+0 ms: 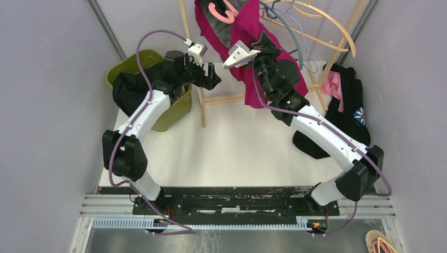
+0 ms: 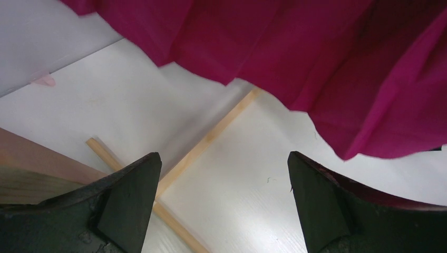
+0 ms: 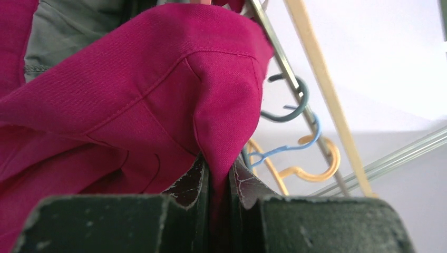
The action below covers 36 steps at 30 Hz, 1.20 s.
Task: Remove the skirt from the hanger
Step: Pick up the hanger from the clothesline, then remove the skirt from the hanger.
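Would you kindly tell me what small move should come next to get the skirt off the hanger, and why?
Probably raise the left gripper to the hem of the skirt and close on it. The right gripper pinches a fold of the skirt, which hangs from the pink hanger, while the left is open below the fabric.

Left arm (image 1: 138, 120) and right arm (image 1: 322, 133): white link shells, black joint housings. A mauve cable (image 1: 138, 55) is run along each, looped loose at the wrist. White camera housings (image 1: 196, 51) are fitted at the wrists. Left gripper (image 2: 224, 158) fingers (image 2: 129, 197) are seen as black wedges; right gripper (image 3: 217, 176) pads (image 3: 190, 184) are scuffed, whitish cracks showing. A small green light (image 1: 288, 100) is lit on the right forearm.
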{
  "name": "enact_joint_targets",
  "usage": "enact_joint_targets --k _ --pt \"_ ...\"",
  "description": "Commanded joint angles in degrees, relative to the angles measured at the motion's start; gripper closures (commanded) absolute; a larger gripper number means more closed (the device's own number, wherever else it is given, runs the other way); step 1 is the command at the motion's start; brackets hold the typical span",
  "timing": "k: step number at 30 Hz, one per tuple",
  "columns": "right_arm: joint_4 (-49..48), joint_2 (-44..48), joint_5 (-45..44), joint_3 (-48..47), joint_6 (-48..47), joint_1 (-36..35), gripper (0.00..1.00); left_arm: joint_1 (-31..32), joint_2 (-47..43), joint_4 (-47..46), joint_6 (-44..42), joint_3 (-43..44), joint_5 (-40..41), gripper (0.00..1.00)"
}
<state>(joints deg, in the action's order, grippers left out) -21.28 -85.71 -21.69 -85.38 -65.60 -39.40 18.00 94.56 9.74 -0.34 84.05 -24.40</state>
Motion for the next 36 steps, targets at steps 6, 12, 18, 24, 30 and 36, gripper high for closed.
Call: enact_joint_targets --k 6,12,18,24,30,36 --pt "-1.1 8.5 -4.1 7.1 8.7 -1.8 0.99 0.8 -6.1 0.9 1.5 0.7 -3.7 0.04" --pt "5.5 11.4 -4.8 6.9 11.2 -3.8 0.99 1.4 -14.2 2.5 2.6 -0.9 -3.7 0.04" --pt "13.9 15.8 -6.0 5.5 13.8 -5.5 0.99 1.4 -21.1 1.3 2.7 -1.9 -0.2 0.03" --pt "28.2 19.7 -4.4 0.6 20.9 -6.0 0.99 1.3 -19.2 3.0 -3.1 -0.4 3.3 0.04" --pt "35.9 22.4 -4.3 -0.8 24.7 -6.1 0.99 1.4 -16.3 0.5 -1.3 1.8 -1.4 0.04" --pt "39.7 23.6 -4.2 -1.0 26.8 -6.2 0.99 1.4 -14.1 -3.0 3.9 5.1 -6.1 0.03"
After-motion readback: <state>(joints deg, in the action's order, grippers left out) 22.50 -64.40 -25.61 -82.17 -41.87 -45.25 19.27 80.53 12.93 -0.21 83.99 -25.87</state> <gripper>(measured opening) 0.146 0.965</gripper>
